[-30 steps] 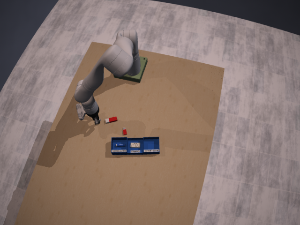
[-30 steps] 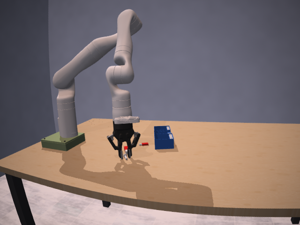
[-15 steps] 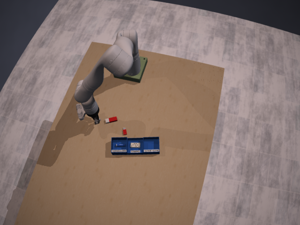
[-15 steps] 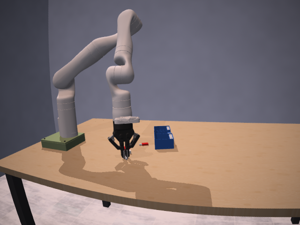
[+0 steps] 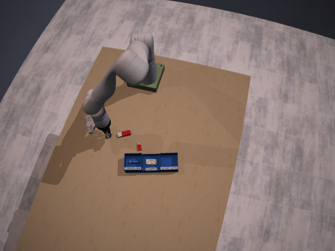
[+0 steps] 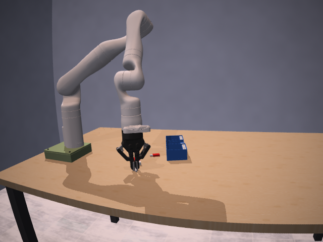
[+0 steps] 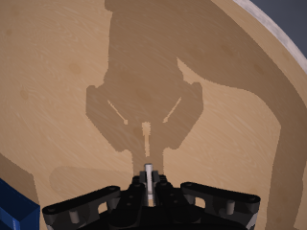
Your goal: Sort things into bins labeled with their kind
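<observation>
The gripper (image 6: pixel 135 168) pinches a thin grey pin-like item (image 7: pixel 149 182) low over the table (image 6: pixel 234 166), fingers nearly closed; two red pieces (image 5: pixel 124 133) (image 5: pixel 138 146) lie beside it, the blue bins (image 5: pixel 151 162) beyond.

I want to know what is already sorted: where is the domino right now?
In the top view the domino lies inside the middle bin of the blue row of three, between the bin holding a small battery and the third bin.

I see three blue bins (image 5: pixel 151 161), a white dotted domino (image 5: pixel 151 161), a tan desk (image 5: pixel 172 121), and my black claw (image 6: pixel 135 166).
</observation>
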Available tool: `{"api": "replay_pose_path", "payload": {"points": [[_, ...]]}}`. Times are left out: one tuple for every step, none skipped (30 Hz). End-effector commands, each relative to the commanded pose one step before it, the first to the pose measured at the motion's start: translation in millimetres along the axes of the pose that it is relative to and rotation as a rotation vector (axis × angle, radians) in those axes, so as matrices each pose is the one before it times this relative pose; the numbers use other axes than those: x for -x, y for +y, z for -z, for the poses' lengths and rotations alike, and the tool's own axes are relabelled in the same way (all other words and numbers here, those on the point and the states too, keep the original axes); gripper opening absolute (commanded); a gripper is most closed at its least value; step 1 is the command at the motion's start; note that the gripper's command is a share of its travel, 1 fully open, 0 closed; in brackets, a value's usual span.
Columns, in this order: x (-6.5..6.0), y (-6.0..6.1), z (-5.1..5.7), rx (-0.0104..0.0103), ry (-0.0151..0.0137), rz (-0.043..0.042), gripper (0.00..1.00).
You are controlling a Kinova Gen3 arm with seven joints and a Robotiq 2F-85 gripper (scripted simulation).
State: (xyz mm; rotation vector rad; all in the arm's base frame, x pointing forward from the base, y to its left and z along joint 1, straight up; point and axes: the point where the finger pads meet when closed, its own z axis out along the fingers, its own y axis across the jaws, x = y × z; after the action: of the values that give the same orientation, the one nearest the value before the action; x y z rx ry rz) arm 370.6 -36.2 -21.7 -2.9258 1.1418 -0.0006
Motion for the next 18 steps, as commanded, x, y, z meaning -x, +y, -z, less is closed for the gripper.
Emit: {"api": "replay_pose_path", "payload": {"points": [[-0.34, -0.30, 0.47, -0.00110, 0.00088, -0.00011, 0.00], [0.02, -0.02, -0.08, 0.00013, -0.00004, 0.00013, 0.00], [-0.03, 0.03, 0.09, -0.00013, 0.00005, -0.00014, 0.00], [0.00, 0.00, 0.00, 0.00000, 0.00000, 0.00000, 0.00], [0.00, 0.00, 0.00, 0.00000, 0.00000, 0.00000, 0.00], [0.03, -0.03, -0.09, 0.00013, -0.00005, 0.00014, 0.00], [-0.02, 0.02, 0.09, -0.00013, 0.00005, -0.00014, 0.00], [0.00, 0.00, -0.01, 0.00001, -0.00001, 0.00002, 0.00], [0.03, 0.00, 3.22, 0.00010, -0.00004, 0.00012, 0.00], [0.01, 0.02, 3.31, -0.00001, 0.00000, 0.00000, 0.00], [0.00, 0.01, 3.32, -0.00001, 0.00000, 0.00000, 0.00], [0.00, 0.00, 3.33, 0.00000, 0.00000, 0.00000, 0.00], [-0.03, -0.05, 3.39, 0.00002, -0.00002, 0.00000, 0.00], [0.00, 0.00, 3.33, 0.00000, 0.00000, 0.00000, 0.00], [0.00, 0.00, 3.33, 0.00000, 0.00000, 0.00000, 0.00], [0.00, 0.00, 3.33, 0.00000, 0.00000, 0.00000, 0.00], [0.00, 0.00, 3.33, 0.00000, 0.00000, 0.00000, 0.00], [0.02, 0.05, 3.27, -0.00003, 0.00001, 0.00001, 0.00]]}}
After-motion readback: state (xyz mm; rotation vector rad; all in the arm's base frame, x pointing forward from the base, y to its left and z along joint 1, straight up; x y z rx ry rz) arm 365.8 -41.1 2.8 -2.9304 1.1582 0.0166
